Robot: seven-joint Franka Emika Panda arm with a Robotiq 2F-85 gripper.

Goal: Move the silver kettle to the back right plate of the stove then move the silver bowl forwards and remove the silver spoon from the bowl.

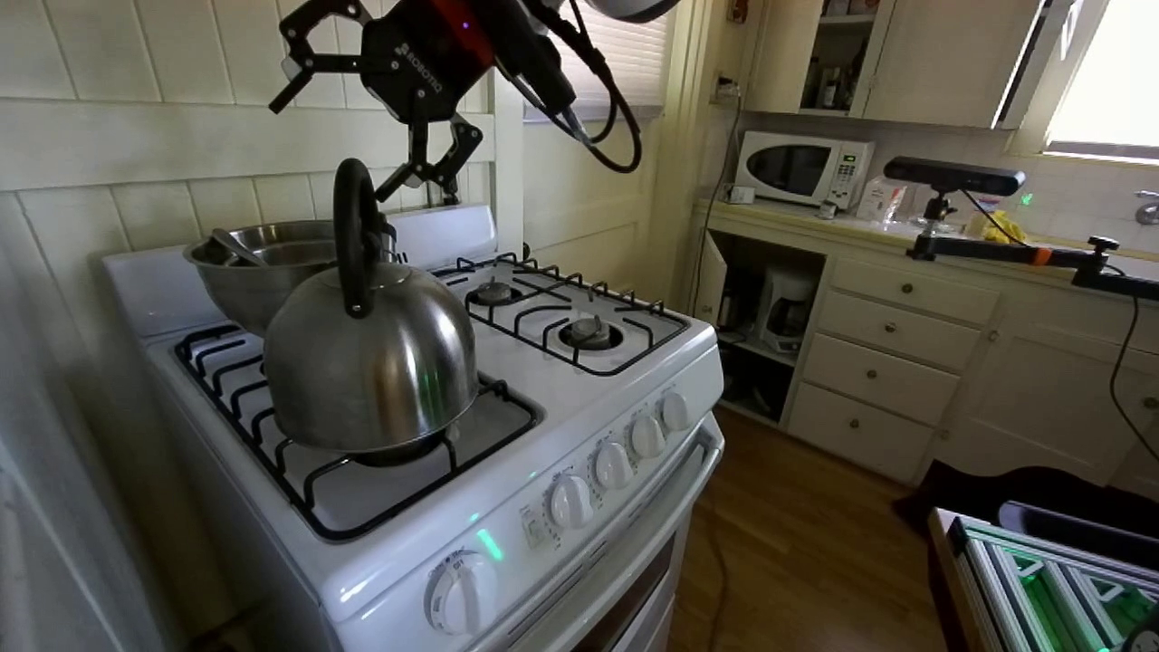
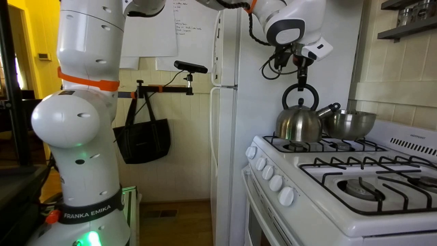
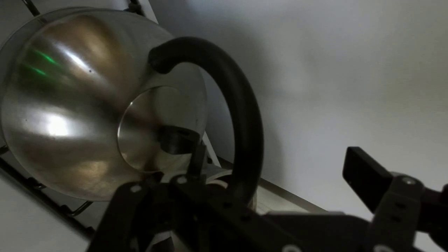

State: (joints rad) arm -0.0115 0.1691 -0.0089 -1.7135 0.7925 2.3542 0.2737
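1. I have my gripper [image 1: 327,152] spread wide right at the top of the silver kettle [image 1: 371,362]; in the wrist view the black handle [image 3: 250,119] arches between its two fingers [image 3: 364,175], nearer to one. I cannot tell whether either touches it.
2. Just below the hand, the kettle stands upright on the black grate [image 1: 337,536], its spout [image 2: 328,110] aimed at the silver bowl [image 1: 228,288].
3. Lower than the hand and past the kettle, toward the backboard [image 1: 444,231], I see that bowl, with the silver spoon [image 1: 238,247] slanting in its mouth.
4. Down and well off to the side of the hand is the back right plate of the stove [image 1: 493,292], its round burner in plain sight.
5. On the hand's opposite side, I see the white fridge [image 2: 263,106], near the kettle.
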